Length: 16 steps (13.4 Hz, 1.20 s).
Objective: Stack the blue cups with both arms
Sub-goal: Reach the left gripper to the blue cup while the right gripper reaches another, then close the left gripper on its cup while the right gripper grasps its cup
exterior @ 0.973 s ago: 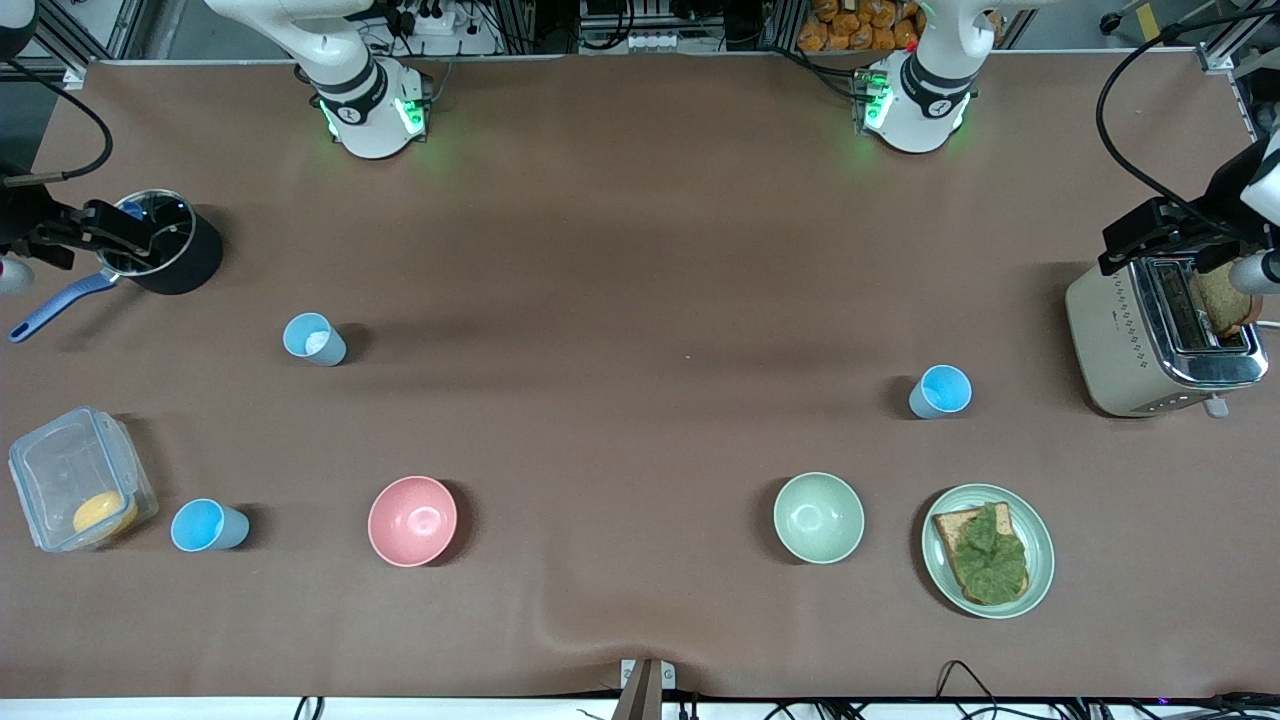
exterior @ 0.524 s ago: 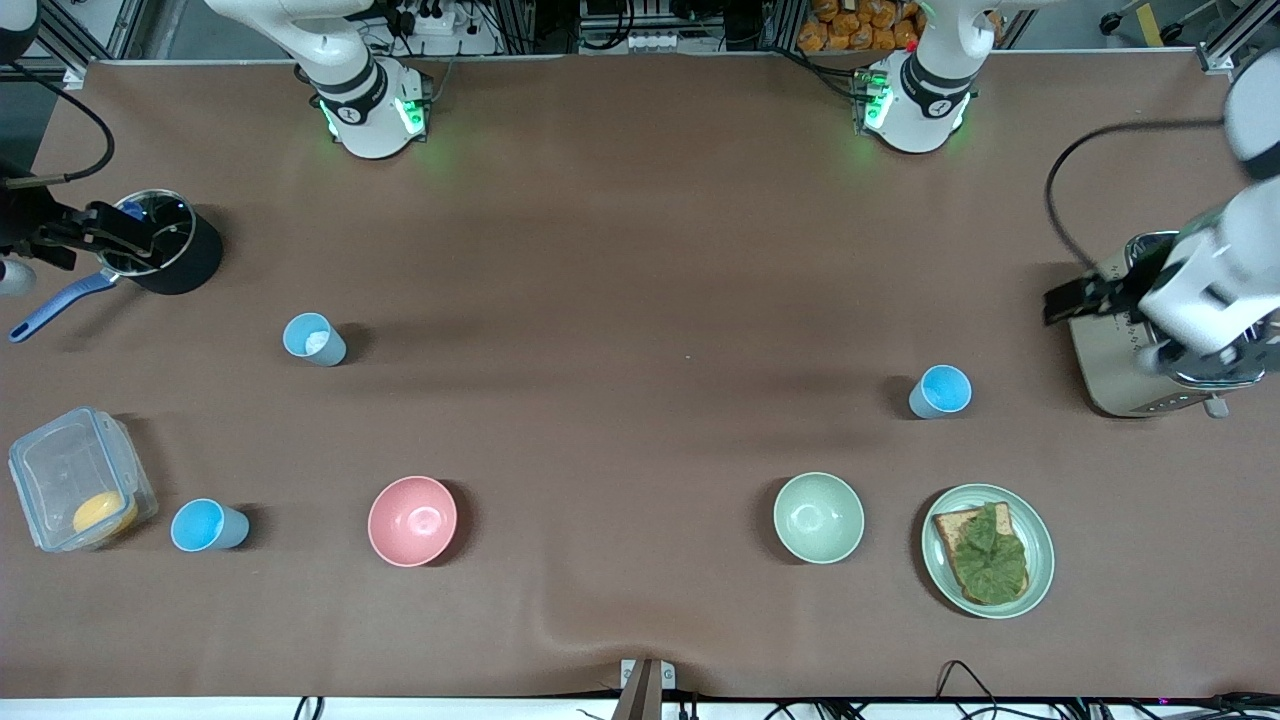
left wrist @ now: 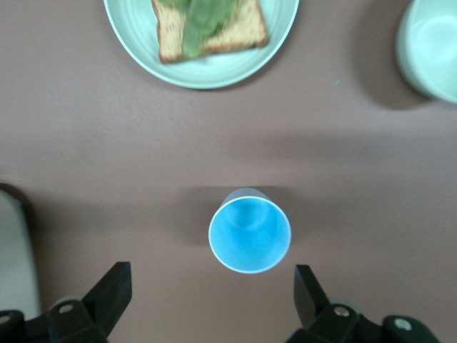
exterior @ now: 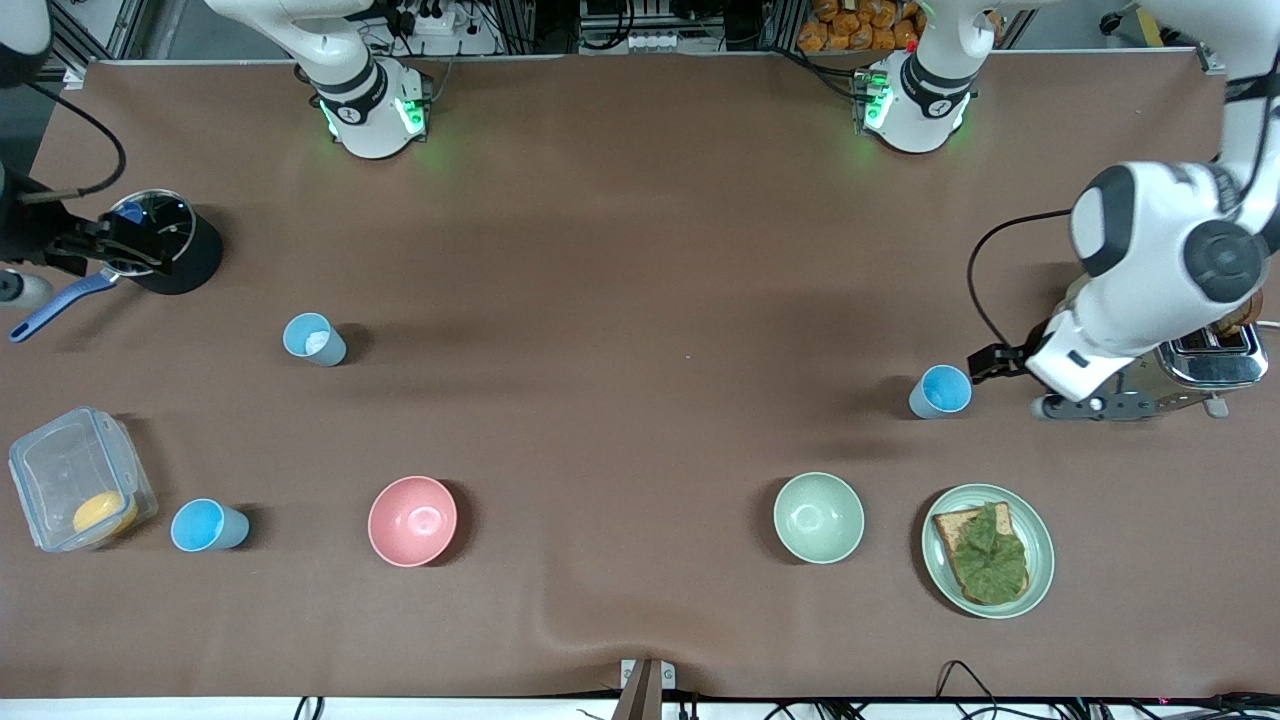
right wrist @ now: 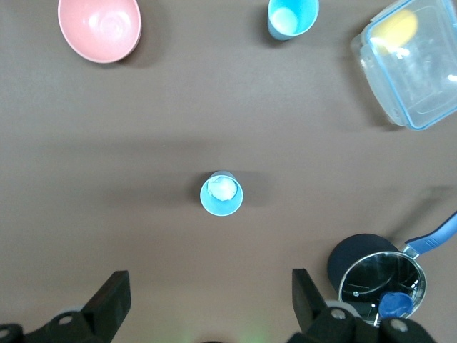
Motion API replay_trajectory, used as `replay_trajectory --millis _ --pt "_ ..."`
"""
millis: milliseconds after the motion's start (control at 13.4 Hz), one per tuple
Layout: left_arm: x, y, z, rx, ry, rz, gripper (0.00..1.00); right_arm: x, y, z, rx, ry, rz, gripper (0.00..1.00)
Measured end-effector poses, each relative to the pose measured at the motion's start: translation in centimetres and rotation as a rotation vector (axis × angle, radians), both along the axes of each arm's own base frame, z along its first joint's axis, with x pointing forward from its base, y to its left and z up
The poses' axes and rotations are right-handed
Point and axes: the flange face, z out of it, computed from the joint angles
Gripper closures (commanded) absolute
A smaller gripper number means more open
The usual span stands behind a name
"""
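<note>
**Both arms closing in on their cups**

Already the left gripper [left wrist: 211,304] hung well above and to the side of one blue cup [exterior: 940,391], which stood upright on the counter [exterior: 620,300] toward the left arm's end, near the toaster [exterior: 1200,350]. In the left wrist view the jaws were spread wide and empty, the cup [left wrist: 250,230] sitting roughly between them but ahead of the fingertips [left wrist: 114,282].

At the right arm's end, the right gripper [right wrist: 207,304] sat high over the counter beside the black pot [exterior: 160,240], jaws likewise wide and holding nothing. Its wrist view looked down on a second cup [right wrist: 221,194] with something pale inside. A third cup [exterior: 208,526] stood nearer the front camera, beside the clear box [exterior: 78,480], with the pink bowl [exterior: 412,521] close by. Nothing was stacked yet, so the task looked barely begun.

To do this step well, the left arm should probably advance until the cup's wall lies squarely between the fingers, then lower so the pads meet it below the rim, where the plastic is likely to flex less. Closing gently would matter, as a light tumbler may tip or squirt sideways. The right arm seemed to need a longer descent, centred on its own cup, keeping clear of the pot handle [exterior: 50,308].
</note>
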Motion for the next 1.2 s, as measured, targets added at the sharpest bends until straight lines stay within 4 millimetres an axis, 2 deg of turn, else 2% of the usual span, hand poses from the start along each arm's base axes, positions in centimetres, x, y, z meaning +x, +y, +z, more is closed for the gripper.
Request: replay_trajectory --millis 150,299,449,599,674,824,973,1123,1198 --pt "-0.3 0.8 -4.0 0.000 0.045 0.014 0.00 1.5 2.9 -3.7 -0.023 0.064 0.059 0.00" --pt "-0.2 1.1 -6.4 -0.001 0.073 0.018 0.00 3.0 4.9 -8.0 -0.038 0.103 0.091 0.00" --pt "-0.3 1.0 -7.5 -0.001 0.088 0.016 0.00 3.5 4.8 -13.0 -0.041 0.089 0.094 0.00" --pt "-0.3 1.0 -8.1 -0.002 0.098 0.019 0.00 2.3 4.2 -17.9 -0.038 0.073 0.091 0.00" --pt "-0.4 1.0 -8.5 -0.005 0.102 0.024 0.07 1.3 4.0 -20.0 -0.036 0.066 0.091 0.00" --pt "-0.4 1.0 -9.2 -0.011 0.109 0.030 0.36 -0.7 3.9 -23.7 -0.032 0.055 0.094 0.00" --pt "-0.4 1.0 -9.8 -0.012 0.116 0.031 0.40 -2.6 3.9 -27.2 -0.029 0.024 0.098 0.00" --pt "-0.3 0.9 -10.5 -0.012 0.123 0.031 0.51 -4.1 3.8 -29.5 -0.027 0.024 0.100 0.00" --pt "-0.1 0.9 -10.6 -0.013 0.120 0.030 0.67 -4.7 3.8 -30.1 -0.027 0.038 0.100 0.00"
